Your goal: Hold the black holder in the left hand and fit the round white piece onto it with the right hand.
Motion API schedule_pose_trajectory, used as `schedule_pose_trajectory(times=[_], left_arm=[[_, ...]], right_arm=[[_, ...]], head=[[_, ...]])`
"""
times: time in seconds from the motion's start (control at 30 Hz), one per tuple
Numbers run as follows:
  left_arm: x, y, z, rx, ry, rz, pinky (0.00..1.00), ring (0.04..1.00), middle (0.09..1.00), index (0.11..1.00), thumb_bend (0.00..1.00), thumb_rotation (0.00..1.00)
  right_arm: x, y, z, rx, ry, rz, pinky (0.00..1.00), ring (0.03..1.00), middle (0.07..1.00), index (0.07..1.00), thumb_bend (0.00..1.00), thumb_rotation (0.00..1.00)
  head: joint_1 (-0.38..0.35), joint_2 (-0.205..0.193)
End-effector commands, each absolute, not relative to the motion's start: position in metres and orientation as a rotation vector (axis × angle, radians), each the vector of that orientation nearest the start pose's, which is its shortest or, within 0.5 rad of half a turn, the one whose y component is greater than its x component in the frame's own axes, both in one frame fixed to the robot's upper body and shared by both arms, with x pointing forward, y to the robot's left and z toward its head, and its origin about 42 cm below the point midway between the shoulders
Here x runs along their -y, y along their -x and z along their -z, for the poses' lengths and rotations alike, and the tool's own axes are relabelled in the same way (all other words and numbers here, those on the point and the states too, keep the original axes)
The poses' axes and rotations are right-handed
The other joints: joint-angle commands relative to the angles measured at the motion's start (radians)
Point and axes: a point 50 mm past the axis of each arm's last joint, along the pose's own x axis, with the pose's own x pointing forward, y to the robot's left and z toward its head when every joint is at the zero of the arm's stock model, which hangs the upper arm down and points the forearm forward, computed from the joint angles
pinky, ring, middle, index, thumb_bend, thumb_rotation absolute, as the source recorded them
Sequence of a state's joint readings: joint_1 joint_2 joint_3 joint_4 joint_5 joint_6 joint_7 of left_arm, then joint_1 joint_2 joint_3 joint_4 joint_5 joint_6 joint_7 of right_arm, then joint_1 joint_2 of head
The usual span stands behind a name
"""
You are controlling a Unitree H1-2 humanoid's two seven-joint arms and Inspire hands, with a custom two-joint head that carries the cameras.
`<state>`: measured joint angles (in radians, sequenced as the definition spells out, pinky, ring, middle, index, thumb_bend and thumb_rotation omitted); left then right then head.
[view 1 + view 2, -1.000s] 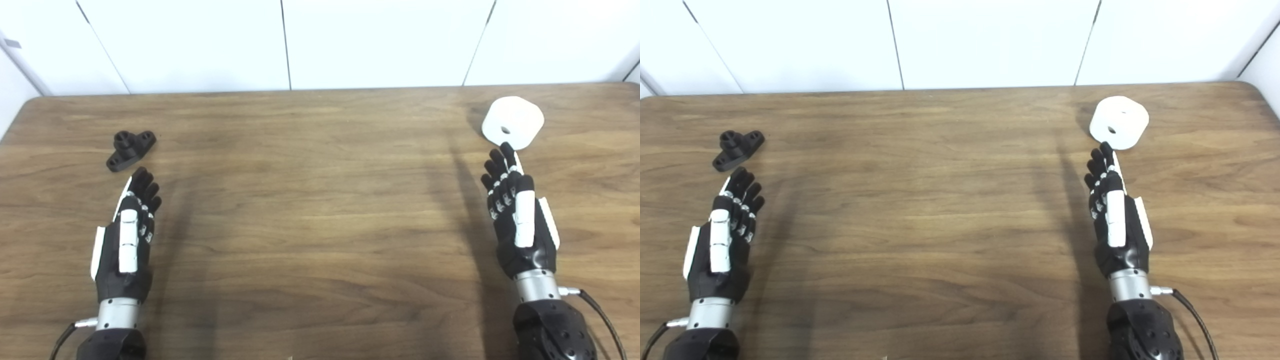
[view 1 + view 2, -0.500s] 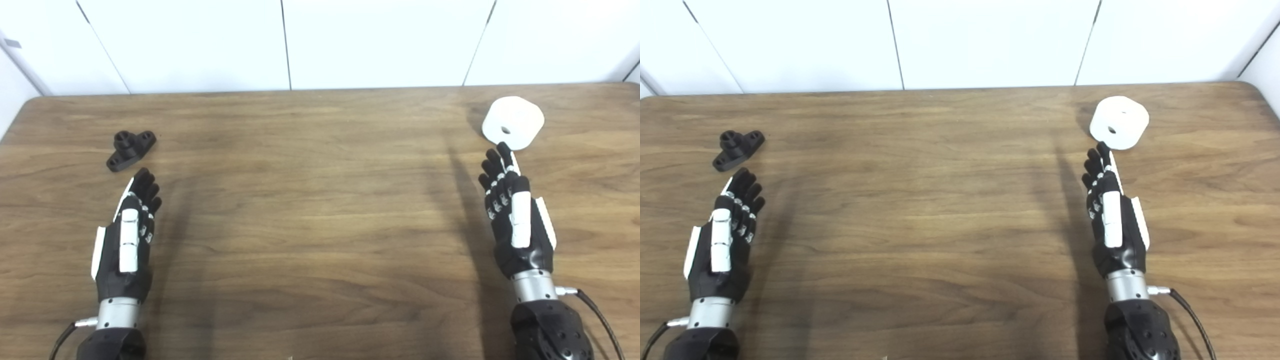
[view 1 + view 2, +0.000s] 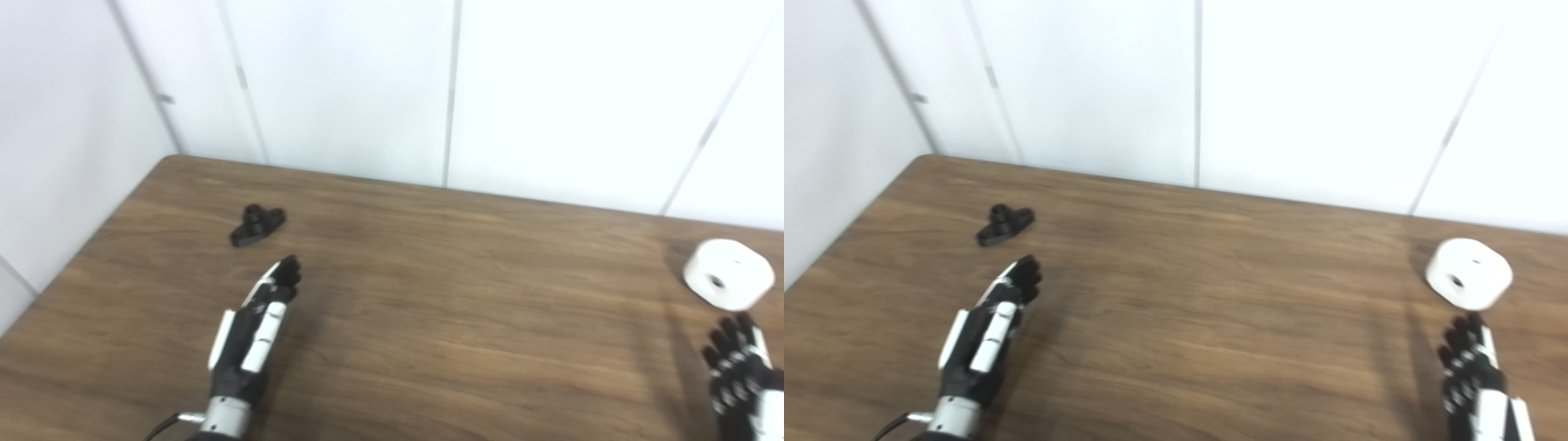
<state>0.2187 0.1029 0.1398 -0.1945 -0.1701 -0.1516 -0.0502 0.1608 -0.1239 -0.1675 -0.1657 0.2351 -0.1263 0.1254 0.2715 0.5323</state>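
Left hand point(image 3: 254, 331): I see it empty, fingers spread, black holder point(image 3: 257, 224) at 12 o'clock, apart.
Right hand point(image 3: 1476, 383): empty, fingers spread, white piece point(image 3: 1469, 272) at 12 o'clock.

Both views are motion-blurred. The right hand point(image 3: 1479, 383) is cut off by the bottom edge in both views; only its fingers and part of the back show, and the wrist is out of view. The black holder point(image 3: 258, 224) appears small and soft, so its flange holes cannot be resolved, but its post can be seen.
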Motion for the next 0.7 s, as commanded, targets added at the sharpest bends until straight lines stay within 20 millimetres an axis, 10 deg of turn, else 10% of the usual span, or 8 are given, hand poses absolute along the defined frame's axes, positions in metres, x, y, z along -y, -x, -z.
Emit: schedule_pose_trajectory(times=[0.0, 0.53, 0.67], left_arm=[[-0.278, -0.201, -0.116, 0.176, 0.020, -0.134, 0.96, 0.955, 0.953, 0.926, 0.44, 0.81], [-0.268, -0.205, -0.111, 0.168, -0.035, -0.122, 0.98, 0.967, 0.962, 0.935, 0.51, 0.78], [-0.266, -0.205, -0.115, 0.166, -0.122, -0.145, 0.93, 0.961, 0.965, 0.946, 0.52, 0.60]], right_arm=[[0.306, -0.215, -0.111, 0.156, -0.045, 0.050, 1.00, 0.997, 0.996, 1.000, 0.59, 1.00], [0.315, -0.220, -0.103, 0.164, -0.037, 0.037, 1.00, 0.997, 1.000, 1.000, 0.57, 1.00], [0.317, -0.221, -0.103, 0.161, -0.035, 0.036, 1.00, 0.994, 1.000, 1.000, 0.58, 1.00]], head=[[0.002, -0.002], [0.012, -0.035], [0.003, -0.037]])
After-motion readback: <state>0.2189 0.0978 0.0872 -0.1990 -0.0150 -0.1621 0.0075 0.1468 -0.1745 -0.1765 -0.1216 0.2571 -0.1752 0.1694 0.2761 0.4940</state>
